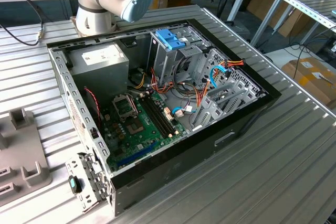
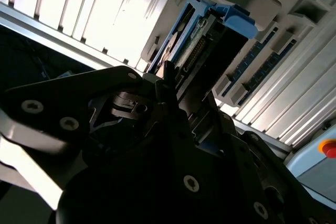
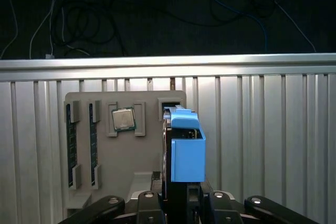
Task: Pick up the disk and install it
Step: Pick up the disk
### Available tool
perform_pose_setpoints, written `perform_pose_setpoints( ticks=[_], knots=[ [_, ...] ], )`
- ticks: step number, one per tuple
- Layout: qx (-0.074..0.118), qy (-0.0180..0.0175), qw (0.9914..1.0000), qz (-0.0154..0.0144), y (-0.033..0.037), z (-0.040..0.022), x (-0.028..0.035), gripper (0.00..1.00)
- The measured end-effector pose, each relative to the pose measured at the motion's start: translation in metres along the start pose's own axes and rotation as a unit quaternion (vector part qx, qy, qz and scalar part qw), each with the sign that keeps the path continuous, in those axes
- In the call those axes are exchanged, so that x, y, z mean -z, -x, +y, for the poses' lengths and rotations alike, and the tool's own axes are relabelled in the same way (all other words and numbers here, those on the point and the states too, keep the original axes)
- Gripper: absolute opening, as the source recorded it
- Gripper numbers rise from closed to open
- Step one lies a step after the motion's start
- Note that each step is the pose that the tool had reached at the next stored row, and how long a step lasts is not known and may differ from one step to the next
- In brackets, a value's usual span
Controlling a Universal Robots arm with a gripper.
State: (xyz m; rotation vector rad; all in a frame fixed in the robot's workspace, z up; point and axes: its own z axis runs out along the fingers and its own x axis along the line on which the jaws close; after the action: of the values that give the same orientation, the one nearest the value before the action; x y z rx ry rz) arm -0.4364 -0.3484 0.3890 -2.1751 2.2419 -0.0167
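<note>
The disk point(image 3: 187, 153) was pictured edge-up above the grey holder point(image 3: 126, 166), its long axis aligned straight ahead of the gripper point(image 3: 181, 200); it was held in the gripper.

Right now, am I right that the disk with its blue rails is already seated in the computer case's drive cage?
Not quite: the disk with its blue rails is not in the drive cage. The first wrist view shows it held in the gripper above the grey parts tray.
</note>
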Motion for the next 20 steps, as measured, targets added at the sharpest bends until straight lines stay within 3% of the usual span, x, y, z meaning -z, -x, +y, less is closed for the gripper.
perform_pose_setpoints(
  ticks=[18,20],
  knots=[
    [0.000,-0.0001,1.00000,0.0011,0.0000,-0.0001,0.0041,0.35],
    [0.000,0.0000,1.00000,0.0011,0.0000,-0.0001,0.0074,0.35]
  ],
)
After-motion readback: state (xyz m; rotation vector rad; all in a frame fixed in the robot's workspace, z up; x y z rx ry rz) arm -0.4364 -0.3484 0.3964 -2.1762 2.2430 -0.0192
